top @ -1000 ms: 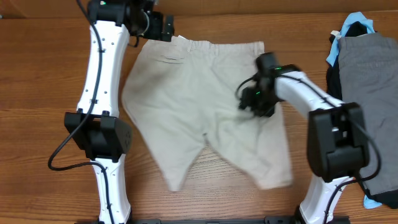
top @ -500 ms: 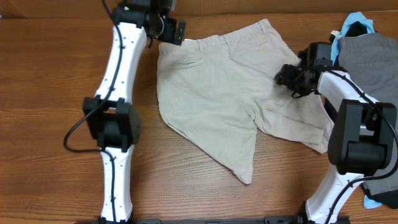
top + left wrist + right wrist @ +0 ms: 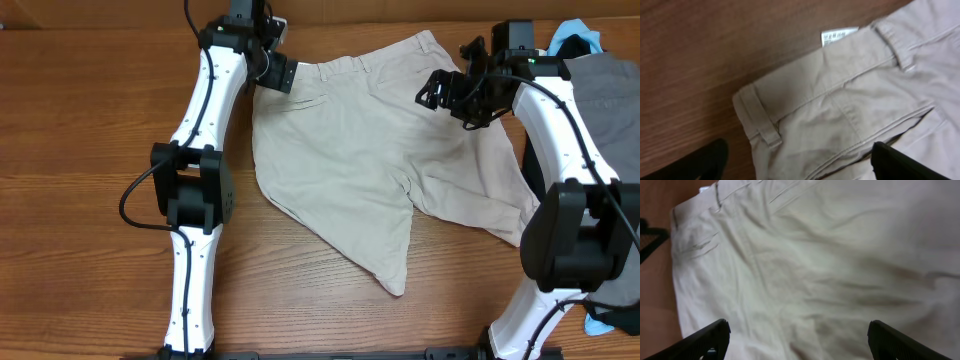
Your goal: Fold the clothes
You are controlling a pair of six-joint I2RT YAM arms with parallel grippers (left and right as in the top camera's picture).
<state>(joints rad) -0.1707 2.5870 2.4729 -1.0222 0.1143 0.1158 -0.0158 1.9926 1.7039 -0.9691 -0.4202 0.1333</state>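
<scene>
Right gripper [image 3: 447,95] has swung left and farther; pale beige cotton shorts [image 3: 340,150] unmoved. Shorts lie mid brown wooden table [image 3: 80,200], leg hems near, waistband far. Right gripper over right hip, left gripper [image 3: 277,72] at far-left waistband corner: both gaping wide, gripping nothing; cloth contact unclear. Judgement: pinch waistband corners through both layers, fold left half squarely over right.
</scene>
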